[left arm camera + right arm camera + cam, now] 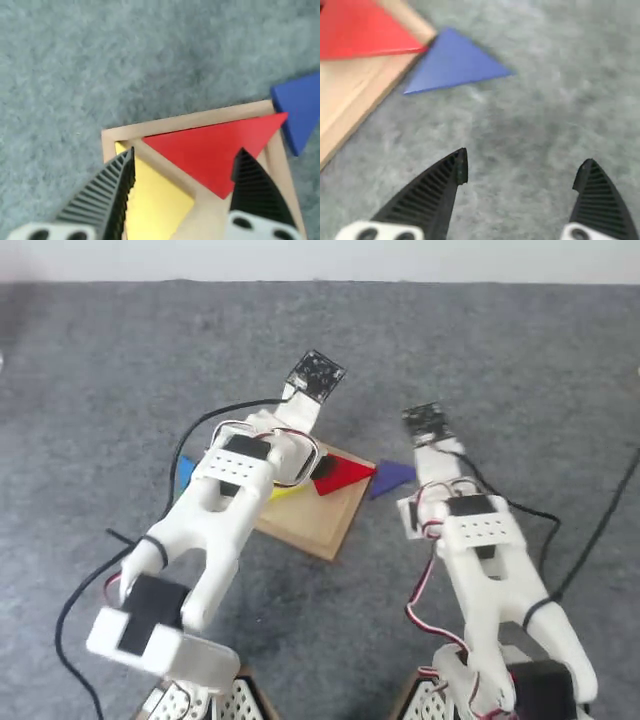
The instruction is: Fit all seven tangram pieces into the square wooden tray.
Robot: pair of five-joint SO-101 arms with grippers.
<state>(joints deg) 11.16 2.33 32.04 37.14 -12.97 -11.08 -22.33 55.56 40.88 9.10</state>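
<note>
Grey felt [100,360] across table. Left: left gripper [186,155] over wooden tray [322,528], fingers spread above yellow piece [155,200] and red triangle [210,145]. Seen from left wrist: red tip overhanging rim. Right: blue triangle [455,62] on felt beside tray; right gripper [525,162] nearer, fingers spread, empty.

Bench [520,350]: grey, carpet-like cover, runs to pale wall at 12 o'clock. Tray [322,527] flat on cover near centre, turned cornerwise, one corner toward 6 o'clock. Blue triangle [393,477] flat on cover at tray's 3 o'clock corner, right at rim; contact unclear. Its far tip points away from tray. Second blue piece [184,469] on cover at tray's 9 o'clock side, partly hidden under arm. Left base [215,702] and right base [440,698] stand at bench's 6 o'clock edge, well apart.
</note>
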